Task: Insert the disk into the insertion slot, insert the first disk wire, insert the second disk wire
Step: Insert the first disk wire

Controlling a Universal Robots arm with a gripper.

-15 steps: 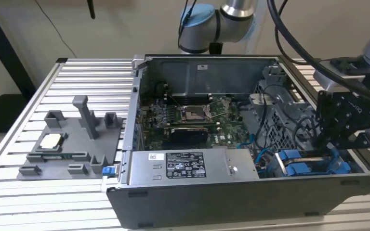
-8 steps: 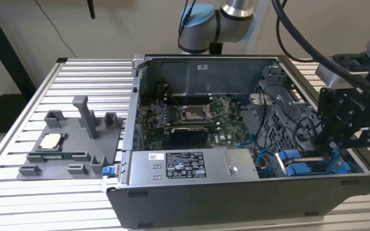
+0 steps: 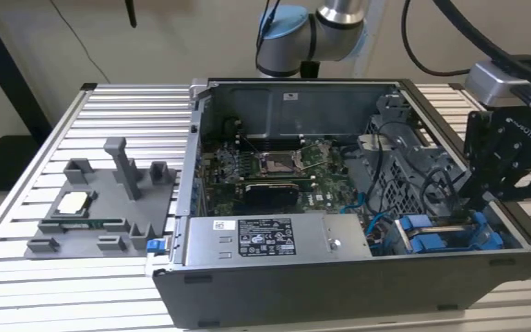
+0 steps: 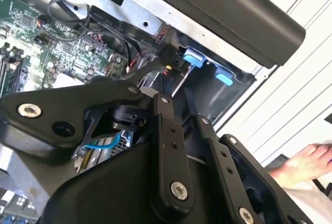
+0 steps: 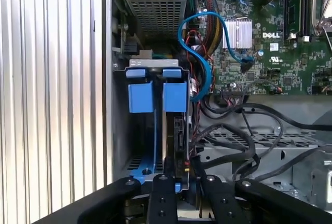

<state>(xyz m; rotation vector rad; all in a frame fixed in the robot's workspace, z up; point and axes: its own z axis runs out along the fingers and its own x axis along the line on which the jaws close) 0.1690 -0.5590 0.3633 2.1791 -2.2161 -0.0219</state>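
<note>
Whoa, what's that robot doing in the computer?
A robot arm is working on an open computer case. Its gripper is down at the slot, the metal bay with blue rails in the case's corner. A flat part standing on edge there looks like the disk, right by the gripper; I can't tell if it's fully in. A blue cable loops nearby, and a person's hand rests off to the side.

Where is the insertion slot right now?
At the exterior view's right, the insertion slot sits in the near corner of the case, beside the power supply box and below the end effector.
</note>
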